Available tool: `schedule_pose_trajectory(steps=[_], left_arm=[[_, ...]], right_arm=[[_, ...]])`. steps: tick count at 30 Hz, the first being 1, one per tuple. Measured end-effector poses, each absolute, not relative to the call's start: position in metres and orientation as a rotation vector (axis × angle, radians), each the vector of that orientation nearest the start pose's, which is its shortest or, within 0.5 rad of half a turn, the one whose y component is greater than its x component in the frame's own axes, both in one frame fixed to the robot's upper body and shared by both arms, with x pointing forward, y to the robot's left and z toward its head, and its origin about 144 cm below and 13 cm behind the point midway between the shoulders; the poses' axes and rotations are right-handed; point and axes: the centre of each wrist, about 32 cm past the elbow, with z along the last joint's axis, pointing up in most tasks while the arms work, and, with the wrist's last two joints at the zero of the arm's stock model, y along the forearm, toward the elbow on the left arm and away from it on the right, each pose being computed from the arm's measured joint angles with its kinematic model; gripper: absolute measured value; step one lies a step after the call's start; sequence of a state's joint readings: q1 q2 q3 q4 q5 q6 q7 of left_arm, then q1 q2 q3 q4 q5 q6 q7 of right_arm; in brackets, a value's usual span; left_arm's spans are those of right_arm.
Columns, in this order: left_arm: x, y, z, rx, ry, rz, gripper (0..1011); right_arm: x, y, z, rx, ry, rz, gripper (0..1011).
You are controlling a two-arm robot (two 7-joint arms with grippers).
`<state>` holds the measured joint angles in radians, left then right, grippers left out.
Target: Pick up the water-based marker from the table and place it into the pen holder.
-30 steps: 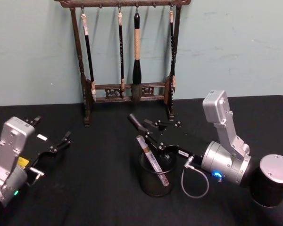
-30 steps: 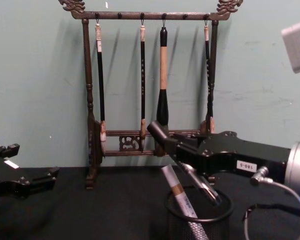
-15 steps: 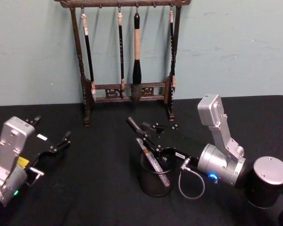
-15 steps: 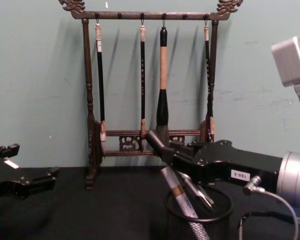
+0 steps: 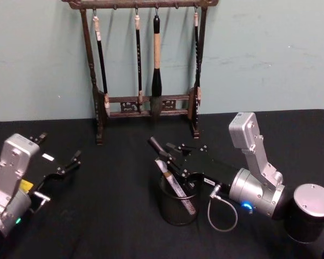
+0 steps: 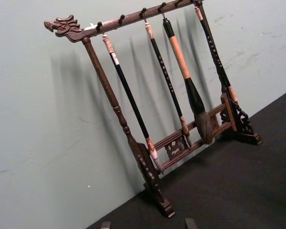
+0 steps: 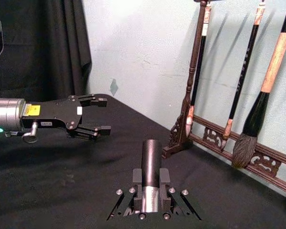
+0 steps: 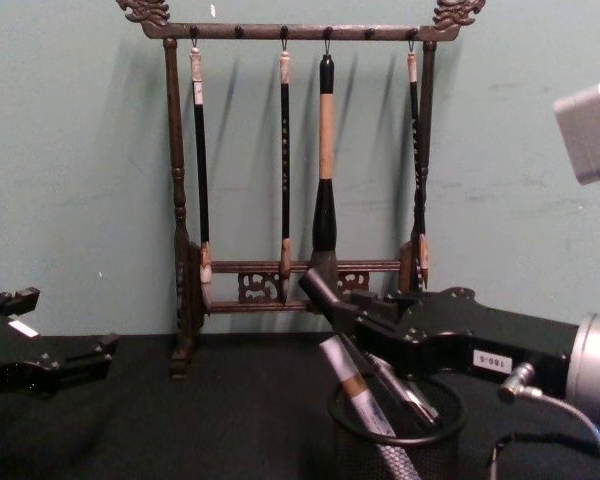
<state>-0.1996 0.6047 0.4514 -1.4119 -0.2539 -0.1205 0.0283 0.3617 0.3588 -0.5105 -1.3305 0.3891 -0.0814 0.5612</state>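
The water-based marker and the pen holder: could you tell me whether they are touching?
Touching. In the chest view the water-based marker stands tilted inside the pen holder, its barrel leaning against the left rim.

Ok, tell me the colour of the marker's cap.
White, clearest in the chest view: marker's cap.

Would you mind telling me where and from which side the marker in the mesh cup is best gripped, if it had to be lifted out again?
Probably at the white cap and tan band of the water-based marker, coming from above along its axis. It leans toward the robot's left in the pen holder, and only that upper end clears the rim. The right gripper hovers just behind it, jaws apart.
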Motion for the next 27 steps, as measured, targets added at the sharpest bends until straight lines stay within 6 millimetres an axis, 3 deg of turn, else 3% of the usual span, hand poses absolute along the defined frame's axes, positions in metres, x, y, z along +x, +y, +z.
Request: schedule_pose_trajectory(steps=[10,16,17,20,22,27], left_arm=[[0.4886,0.3097,1.1398,0.304,-0.285,1.248,1008],[0.4886,0.3097,1.1398,0.305,-0.285,1.248,1006],[0.4886,0.3097,1.1398,0.304,-0.285,1.248,1008],[0.4886,0.3096,1.1398,0.304,-0.285,1.248,1006],[0.4886,0.3097,1.1398,0.304,-0.285,1.248,1006],[0.4886,0.3097,1.1398,0.305,-0.285,1.248,1008]], right_arm=[[0.5336,-0.2136,1.1610,-0.058,-0.070,-0.632,254],[0.5338,-0.2134,1.1609,-0.058,-0.068,-0.631,447],[0.5338,-0.2134,1.1609,-0.058,-0.067,-0.631,526],[0.5338,-0.2134,1.1609,-0.058,-0.067,-0.631,526],[0.5339,-0.2134,1.1609,-0.058,-0.066,-0.631,669],[0.5341,-0.2135,1.1609,-0.058,-0.065,-0.631,821]])
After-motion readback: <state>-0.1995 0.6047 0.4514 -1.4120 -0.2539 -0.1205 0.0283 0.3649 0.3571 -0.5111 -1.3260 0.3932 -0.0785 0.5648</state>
